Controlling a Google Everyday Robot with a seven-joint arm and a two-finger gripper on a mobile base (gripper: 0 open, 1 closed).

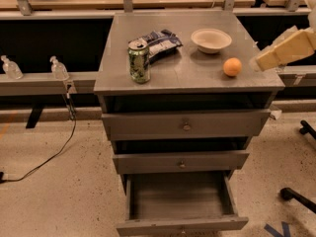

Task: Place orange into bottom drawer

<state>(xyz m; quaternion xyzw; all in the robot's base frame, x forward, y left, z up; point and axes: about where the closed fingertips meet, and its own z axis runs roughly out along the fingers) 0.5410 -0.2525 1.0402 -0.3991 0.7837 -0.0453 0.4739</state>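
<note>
We see the orange (232, 66) resting on the table (197, 75), apart from the gripper (264, 60) hovering just beside that table's edge; whether it is open we cannot tell. The bottom drawer (181, 224) stands pulled out.

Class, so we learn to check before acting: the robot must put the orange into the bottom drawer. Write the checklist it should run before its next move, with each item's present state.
1. Bottom drawer pulled out: ok, it juts past the two upper drawers.
2. Orange reachable: ok, it sits alone near the right front corner of the cabinet top.
3. Gripper near the orange: ok, it hangs just right of it, past the cabinet's edge, not touching.
4. Gripper ready to grasp: cannot tell.
5. White bowl, green can and bag out of the way: ok, all lie behind or left of the orange.
</note>
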